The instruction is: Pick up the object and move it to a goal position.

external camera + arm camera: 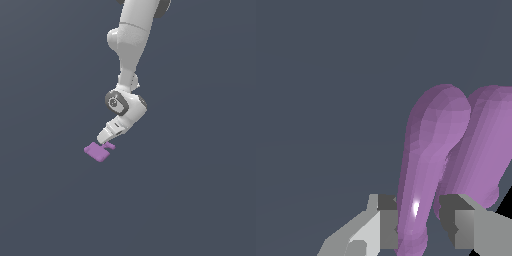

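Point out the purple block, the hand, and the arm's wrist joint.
Flat purple square block with T-shaped stem (96,151): exterior view, on the square face.
Hand (417,222): wrist view, midway between its two grey fingertips, either side of the block.
White robot arm (116,102): exterior view, on the round grey wrist joint cap.

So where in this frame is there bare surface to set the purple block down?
Nearly everywhere: in the exterior view the grey floor is bare on every side of the purple block. The only occupied spot is under the arm, where the gripper meets the block.
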Robot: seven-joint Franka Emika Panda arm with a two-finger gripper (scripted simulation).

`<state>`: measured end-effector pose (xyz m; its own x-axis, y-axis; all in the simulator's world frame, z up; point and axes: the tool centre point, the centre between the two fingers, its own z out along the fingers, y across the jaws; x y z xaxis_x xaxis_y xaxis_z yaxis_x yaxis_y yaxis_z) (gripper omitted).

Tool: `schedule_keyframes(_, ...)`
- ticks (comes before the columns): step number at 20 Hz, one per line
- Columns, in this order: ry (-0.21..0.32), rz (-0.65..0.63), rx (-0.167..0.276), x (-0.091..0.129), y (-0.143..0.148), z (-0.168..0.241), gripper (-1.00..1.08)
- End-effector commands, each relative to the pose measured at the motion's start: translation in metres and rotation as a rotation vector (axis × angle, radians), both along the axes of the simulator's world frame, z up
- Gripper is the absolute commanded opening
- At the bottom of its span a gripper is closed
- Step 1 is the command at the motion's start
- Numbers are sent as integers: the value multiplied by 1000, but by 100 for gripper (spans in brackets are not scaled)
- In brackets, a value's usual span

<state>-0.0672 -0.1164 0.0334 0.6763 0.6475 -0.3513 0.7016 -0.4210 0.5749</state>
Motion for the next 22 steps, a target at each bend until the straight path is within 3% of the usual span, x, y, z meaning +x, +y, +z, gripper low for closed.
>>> schedule_keyframes(1, -1, 0, 0, -2, -2, 5, -100)
schedule_keyframes(22, -1, -6, -1, -53, -50, 105, -100)
